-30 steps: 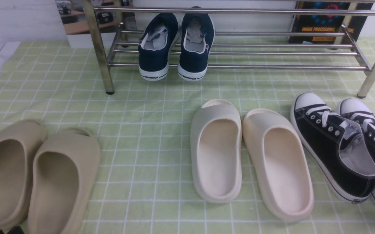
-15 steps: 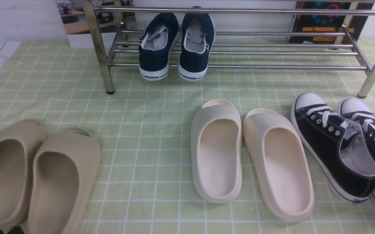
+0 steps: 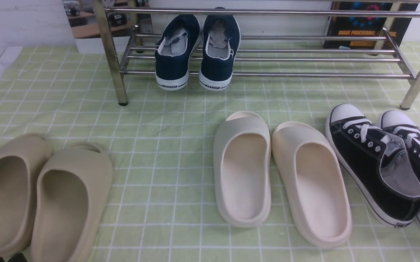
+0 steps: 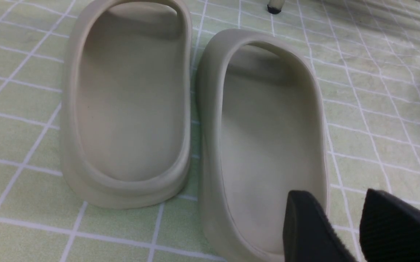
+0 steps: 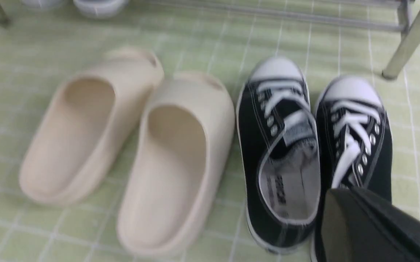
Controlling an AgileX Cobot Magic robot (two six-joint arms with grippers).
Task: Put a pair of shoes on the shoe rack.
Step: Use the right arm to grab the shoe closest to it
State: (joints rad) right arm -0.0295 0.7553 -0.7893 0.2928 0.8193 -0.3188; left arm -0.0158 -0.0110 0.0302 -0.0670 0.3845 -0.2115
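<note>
Right gripper [image 5: 344, 211] hovers over the black sneakers [image 5: 286, 171].

The front camera looks forward and down toward the shoe rack [image 3: 304, 75]. Both wrist cameras look closer; front and right share the cream slides [image 3: 242, 171]

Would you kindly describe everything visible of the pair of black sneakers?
The black sneakers are low-top, apparently canvas, with white rubber toe caps, white laces through metal eyelets, white soles and grey lining. They lie side by side, upright, on the green checked cloth, toes toward the shoe rack, near its right front leg, not on it. The two press together; the left one seems to touch the cream slide. The front view cuts off part of the right one.
</note>
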